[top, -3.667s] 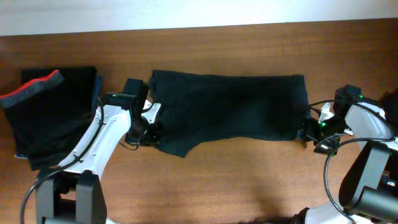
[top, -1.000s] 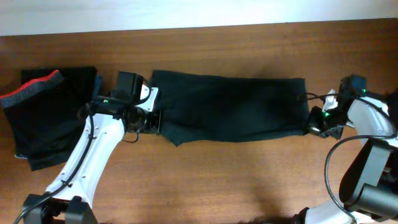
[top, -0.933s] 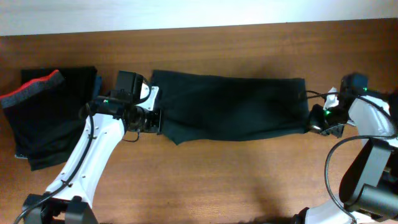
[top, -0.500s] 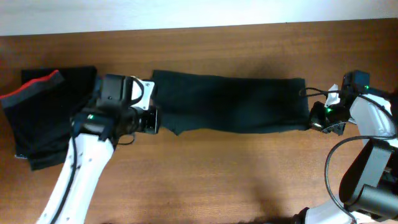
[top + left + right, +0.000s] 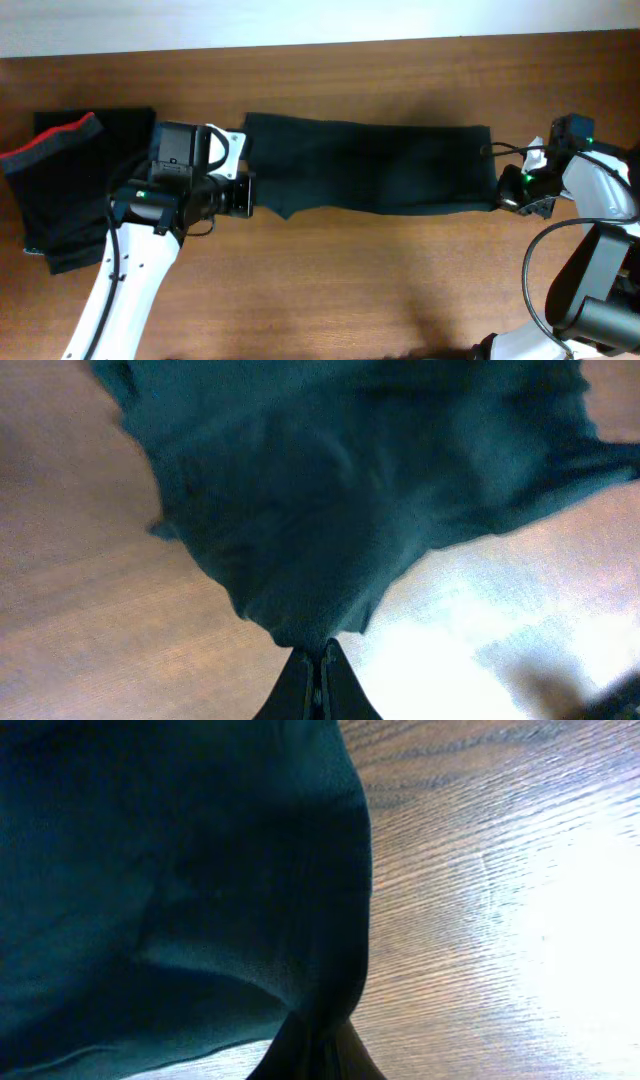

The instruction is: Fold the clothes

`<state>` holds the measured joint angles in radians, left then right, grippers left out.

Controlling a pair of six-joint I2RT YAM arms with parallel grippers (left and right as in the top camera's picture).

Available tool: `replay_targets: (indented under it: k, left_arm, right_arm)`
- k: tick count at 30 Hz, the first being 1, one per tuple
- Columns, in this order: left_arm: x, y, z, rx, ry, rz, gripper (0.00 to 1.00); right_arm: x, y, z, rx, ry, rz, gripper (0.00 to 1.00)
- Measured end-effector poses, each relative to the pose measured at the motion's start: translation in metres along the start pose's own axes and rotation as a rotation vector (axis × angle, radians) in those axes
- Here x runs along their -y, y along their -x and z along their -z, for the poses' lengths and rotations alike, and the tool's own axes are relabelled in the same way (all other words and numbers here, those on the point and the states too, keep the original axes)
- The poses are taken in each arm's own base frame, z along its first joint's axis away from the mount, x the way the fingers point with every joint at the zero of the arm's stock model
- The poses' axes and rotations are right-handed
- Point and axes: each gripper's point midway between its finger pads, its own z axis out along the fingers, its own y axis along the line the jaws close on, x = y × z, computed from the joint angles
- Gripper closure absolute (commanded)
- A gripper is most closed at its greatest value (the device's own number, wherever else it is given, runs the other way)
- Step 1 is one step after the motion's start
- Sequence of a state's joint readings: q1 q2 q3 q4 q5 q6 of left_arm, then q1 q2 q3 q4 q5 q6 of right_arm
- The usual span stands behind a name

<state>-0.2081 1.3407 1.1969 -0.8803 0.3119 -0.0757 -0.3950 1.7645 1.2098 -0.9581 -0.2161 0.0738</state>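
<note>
Left gripper (image 5: 250,196) and right gripper (image 5: 503,200), two in all, each pinch tight a near corner of the one long garment (image 5: 370,165), centre. One pile (image 5: 80,190) at 9 o'clock. Garment looks narrower than before.

Left gripper (image 5: 249,197) and right gripper (image 5: 504,197) both pinched tight, wide apart

Long black garment (image 5: 370,170) spans table (image 5: 350,290); left pincer (image 5: 251,197), right pincer (image 5: 500,198) pinching ends; red-banded garment (image 5: 70,180) far left.
</note>
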Motion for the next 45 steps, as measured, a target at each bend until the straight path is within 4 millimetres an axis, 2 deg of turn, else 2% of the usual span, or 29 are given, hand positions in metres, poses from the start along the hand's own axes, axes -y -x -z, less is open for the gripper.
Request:
replay_targets:
  k: [4,7,15,25,29,33,39,45]
  left_arm:
    - [-0.009,0.015,0.001,0.062,0.054,-0.017,0.99]
    - [-0.014,0.02,-0.005,0.069,0.072,-0.017,0.99]
    - [-0.027,0.008,-0.04,-0.035,0.088,0.012,0.99]
    - [-0.027,0.027,-0.042,0.038,0.086,-0.009,0.99]
    - [-0.03,0.025,-0.05,0.021,0.088,-0.004,0.99]
    - [-0.035,0.02,-0.061,-0.01,0.094,0.005,0.99]
    - [-0.056,0.023,-0.059,0.002,0.22,0.003,0.99]
    - [-0.062,0.03,-0.06,0.027,0.251,-0.002,1.0]
  right_arm:
    - [0.0,0.006,0.0,0.025,0.002,0.006,0.96]
    - [0.0,0.005,0.0,0.021,0.002,0.006,0.91]
    - [0.001,-0.021,0.001,-0.084,-0.006,-0.015,0.92]
    - [-0.006,-0.051,0.006,-0.211,0.037,-0.048,0.96]
    - [-0.008,-0.049,0.006,-0.201,0.045,-0.046,0.96]
    - [-0.009,-0.038,0.004,-0.157,0.052,-0.036,0.96]
    - [-0.002,-0.025,0.004,-0.105,0.053,-0.106,0.96]
    - [0.01,-0.023,0.006,-0.095,0.053,-0.172,0.96]
